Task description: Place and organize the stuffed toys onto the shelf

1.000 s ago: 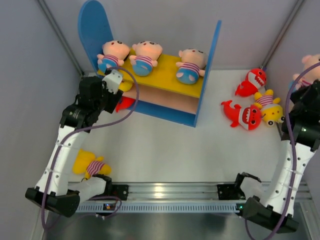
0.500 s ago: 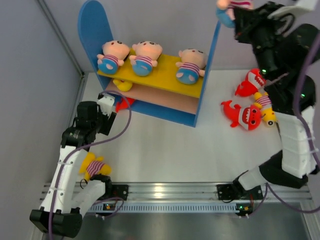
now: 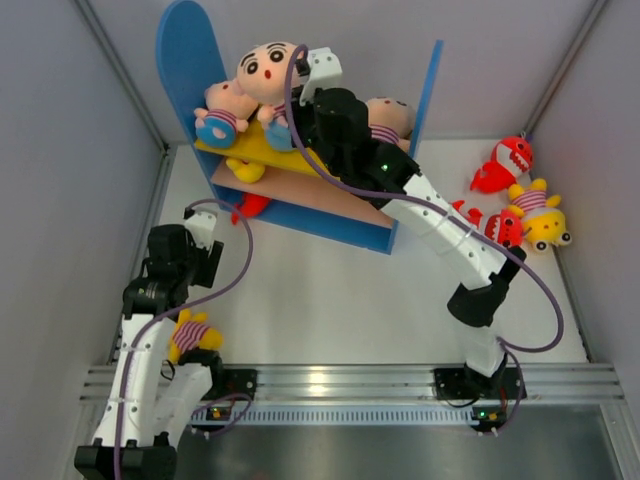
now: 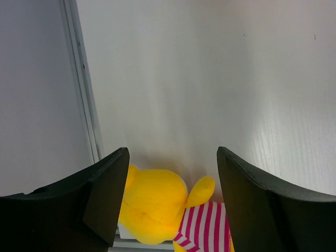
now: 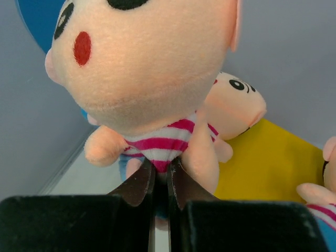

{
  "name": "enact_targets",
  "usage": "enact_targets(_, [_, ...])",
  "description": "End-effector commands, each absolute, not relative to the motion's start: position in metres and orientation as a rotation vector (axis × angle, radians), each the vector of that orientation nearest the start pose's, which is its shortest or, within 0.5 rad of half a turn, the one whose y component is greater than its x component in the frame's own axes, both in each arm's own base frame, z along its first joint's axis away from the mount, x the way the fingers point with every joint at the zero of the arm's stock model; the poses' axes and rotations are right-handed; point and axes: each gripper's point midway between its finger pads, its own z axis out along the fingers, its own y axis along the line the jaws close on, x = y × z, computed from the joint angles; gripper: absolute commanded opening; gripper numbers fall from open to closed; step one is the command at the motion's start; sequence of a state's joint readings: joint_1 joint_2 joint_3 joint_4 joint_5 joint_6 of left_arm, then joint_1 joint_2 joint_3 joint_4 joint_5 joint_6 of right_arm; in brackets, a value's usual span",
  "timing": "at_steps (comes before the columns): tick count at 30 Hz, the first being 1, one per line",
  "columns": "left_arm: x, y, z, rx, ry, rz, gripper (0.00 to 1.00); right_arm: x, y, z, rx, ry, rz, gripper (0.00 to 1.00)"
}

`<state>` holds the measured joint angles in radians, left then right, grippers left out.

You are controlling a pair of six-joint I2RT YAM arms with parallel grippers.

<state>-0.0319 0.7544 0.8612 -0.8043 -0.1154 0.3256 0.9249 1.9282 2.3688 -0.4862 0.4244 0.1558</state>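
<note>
- Right gripper (image 5: 161,170): we record its fingers clamped tight on the red-and-white striped shirt of the held baby doll (image 5: 142,63), gripping the lower hem, with the doll's head uppermost.
- Position of the held baby doll, top view: we see it raised above the left half of the shelf (image 3: 186,50), over the yellow upper board (image 3: 245,152) and near the round-topped blue panel. We cannot tell whether it touches the board.
- Left gripper (image 4: 172,155): we note both fingers spread wide with nothing between them, poised above the table (image 4: 210,79) near its left wall.
- Yellow striped-shirt animal (image 4: 153,202): we find it lying on the table below the gap of the left gripper, apart from both fingers.
- Upper board stock: we count a left baby doll (image 3: 222,112) lying at the left end. A right baby doll (image 3: 392,118) lies near the straight blue panel (image 3: 425,100), partly hidden by the right arm.
- Lower board (image 3: 330,195): we list a small yellow toy (image 3: 243,170) at its left end and a tucked red shark (image 3: 252,207) beneath the board, the shark poking out past the edge.
- Table, far right: we list a far red shark (image 3: 507,160), a near red shark (image 3: 495,228) and a second yellow animal (image 3: 540,215). They are grouped close together, well apart from the shelf.
</note>
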Motion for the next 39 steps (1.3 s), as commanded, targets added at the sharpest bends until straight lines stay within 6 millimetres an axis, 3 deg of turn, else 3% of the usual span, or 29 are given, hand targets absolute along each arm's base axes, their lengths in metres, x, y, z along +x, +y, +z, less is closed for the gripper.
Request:
enact_targets(1, [0.239,0.022,0.199,0.309,2.190,0.254,0.74,0.383,0.366,0.516,-0.122,1.486,0.427,0.00])
enact_targets(2, [0.240,0.021,0.197,0.312,2.195,0.248,0.74,0.390,0.352,0.514,-0.055,1.492,0.346,0.00])
enact_targets(5, [0.241,0.018,0.198,0.313,2.190,0.229,0.74,0.401,0.333,0.502,0.016,1.505,0.194,0.00])
enact_targets(9, [0.241,0.019,0.195,0.313,2.196,0.230,0.74,0.416,0.329,0.482,0.047,1.532,0.121,0.00])
enact_targets(16, [0.241,0.015,0.195,0.322,2.192,0.207,0.74,0.427,0.300,0.451,0.229,1.568,0.004,0.00])
enact_targets(22, [0.241,0.015,0.195,0.322,2.189,0.208,0.74,0.448,0.304,0.417,0.337,1.619,0.092,0.00])
enact_targets(28, [0.241,0.016,0.196,0.324,2.185,0.216,0.74,0.460,0.330,0.383,0.314,1.694,0.192,0.00])
enact_targets(34, [0.241,0.016,0.196,0.324,2.186,0.211,0.74,0.465,0.357,0.363,0.306,1.751,0.318,0.00])
enact_targets(39, [0.242,0.017,0.195,0.322,2.187,0.223,0.74,0.462,0.362,0.358,0.297,1.774,0.343,0.00])
